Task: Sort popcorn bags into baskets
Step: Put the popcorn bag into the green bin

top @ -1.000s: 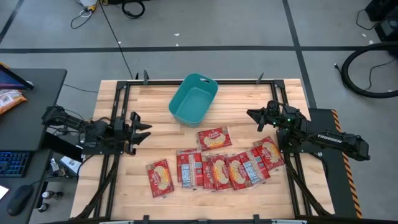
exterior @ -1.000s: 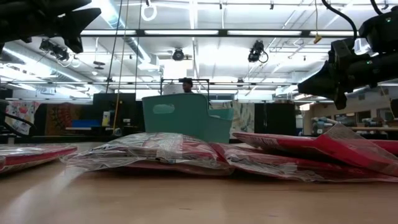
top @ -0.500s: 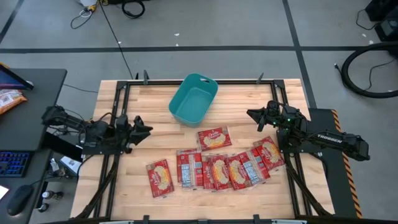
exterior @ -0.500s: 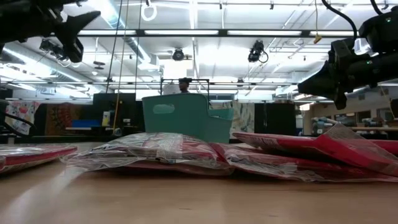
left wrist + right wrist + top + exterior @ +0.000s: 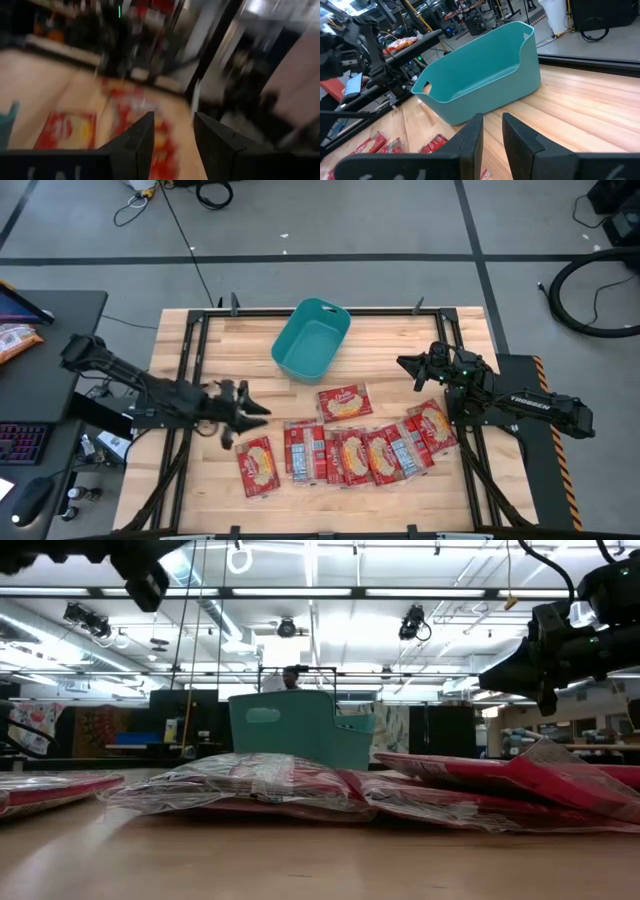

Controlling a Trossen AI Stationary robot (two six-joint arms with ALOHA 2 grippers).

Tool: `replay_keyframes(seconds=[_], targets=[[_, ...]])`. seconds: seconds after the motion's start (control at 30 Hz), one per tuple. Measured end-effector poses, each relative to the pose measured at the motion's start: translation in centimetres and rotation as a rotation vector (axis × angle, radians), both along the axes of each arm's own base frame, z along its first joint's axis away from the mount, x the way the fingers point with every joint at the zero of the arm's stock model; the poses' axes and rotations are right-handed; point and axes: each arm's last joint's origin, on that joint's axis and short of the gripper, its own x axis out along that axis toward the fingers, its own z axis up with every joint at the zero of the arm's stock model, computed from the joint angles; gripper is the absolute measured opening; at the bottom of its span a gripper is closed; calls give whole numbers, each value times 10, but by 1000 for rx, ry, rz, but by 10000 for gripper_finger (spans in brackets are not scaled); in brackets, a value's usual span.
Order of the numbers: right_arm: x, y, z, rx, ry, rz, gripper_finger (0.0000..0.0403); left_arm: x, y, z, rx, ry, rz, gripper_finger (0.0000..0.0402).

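The teal basket (image 5: 312,338) stands empty at the table's far middle and also shows in the right wrist view (image 5: 485,82) and the low view (image 5: 295,727). Several red popcorn bags with cream panels lie flat in a row (image 5: 350,452) near the front edge. One bag (image 5: 345,402) lies apart behind the row, and the leftmost bag (image 5: 256,464) lies alone. My left gripper (image 5: 258,410) is open and hovers just beyond that leftmost bag; its view is blurred (image 5: 173,130). My right gripper (image 5: 408,370) waits open, right of the basket (image 5: 492,131).
A black side desk left of the table holds an orange snack bag (image 5: 15,340), a keyboard and a mouse. Black frame rails (image 5: 188,370) run along the table's sides. A person (image 5: 291,676) stands in the room behind the basket. Bare wood lies between the basket and the bags.
My left arm has swung out from the table's left edge toward the right and the near side, ending just beyond the leftmost popcorn bag, its gripper turning as it went and staying open. The bags, the basket and my right arm have kept still.
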Motion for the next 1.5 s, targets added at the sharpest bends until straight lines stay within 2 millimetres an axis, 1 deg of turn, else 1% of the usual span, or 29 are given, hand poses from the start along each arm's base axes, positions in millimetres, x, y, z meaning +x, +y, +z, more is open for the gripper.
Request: replay_keyframes(seconds=[0.1,0.23,0.37,0.47,0.6,0.83,0.97,1.1,1.17,1.27,1.37,1.43,1.5], targets=[[0,0,0,0,0,0,77,13,-6,-3,65,179,-1,142],[0,0,0,0,-1,0,77,25,-11,-7,78,384,30,142],[0,0,0,0,-1,0,77,35,-18,-8,107,528,45,142],[0,0,0,0,-1,0,77,41,-24,-8,150,604,37,142],[0,0,0,0,-1,0,77,52,-30,-5,184,664,41,142],[0,0,1,-4,-9,0,77,72,-38,-4,277,688,71,142],[0,0,1,-5,-10,0,77,89,-44,0,335,677,81,142],[0,0,1,-5,-11,0,77,106,-50,-1,401,711,64,142],[0,0,1,-5,-11,0,77,113,-54,-6,462,743,43,142],[0,0,2,-7,-14,0,77,120,-59,-19,568,788,-24,142],[0,0,2,-8,-16,0,77,121,-66,-32,652,829,-91,142],[0,0,2,-8,-17,0,77,120,-69,-38,672,856,-108,142],[0,0,2,-8,-17,0,77,119,-70,-40,677,868,-114,142]])
